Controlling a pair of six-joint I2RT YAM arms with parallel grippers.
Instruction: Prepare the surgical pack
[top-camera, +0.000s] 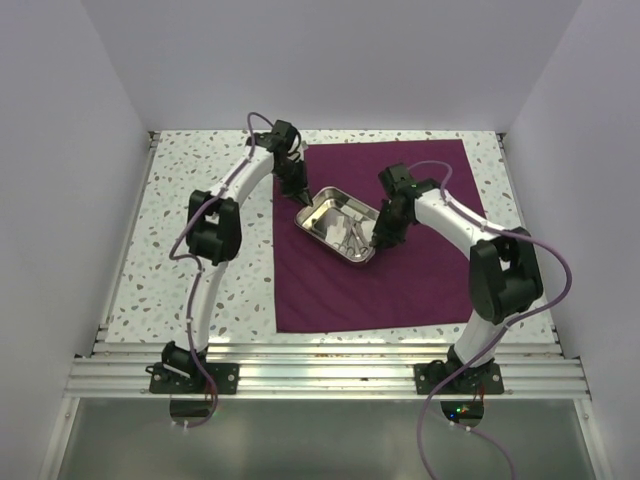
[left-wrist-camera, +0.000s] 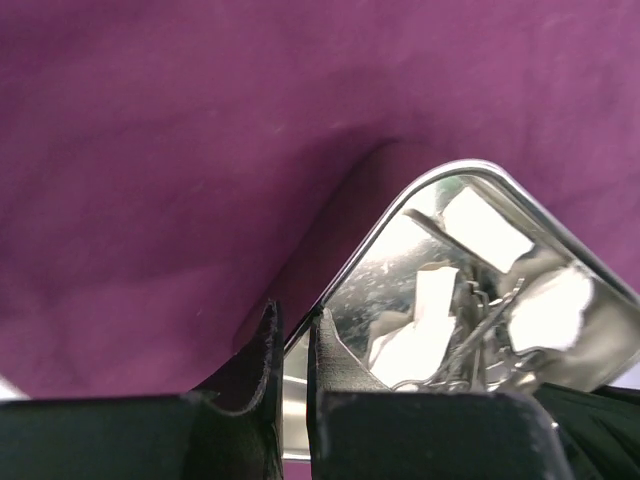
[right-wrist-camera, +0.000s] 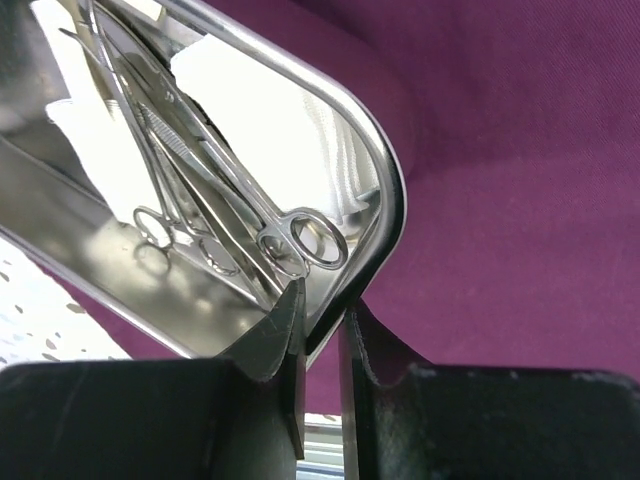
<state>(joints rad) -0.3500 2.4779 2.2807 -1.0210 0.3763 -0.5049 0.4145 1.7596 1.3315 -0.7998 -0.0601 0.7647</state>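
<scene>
left pincer (left-wrist-camera: 293, 322) nipped on steel tray (left-wrist-camera: 452, 171) rim | right pincer (right-wrist-camera: 324, 302) nipped on opposite rim | gauze (right-wrist-camera: 290, 120), scissors (right-wrist-camera: 240, 180) inside | cloth (right-wrist-camera: 500, 150) beneath

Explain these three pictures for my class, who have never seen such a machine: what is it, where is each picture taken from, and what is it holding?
These are two robot arms bolted at the table's near edge. The overhead picture looks down on both; the other two come from a camera on each wrist. On the speckled table lies a purple cloth. Over it is a steel tray holding white gauze and scissors. The left end effector pinches the tray's rim on one side; the right end effector pinches the opposite side.
</scene>
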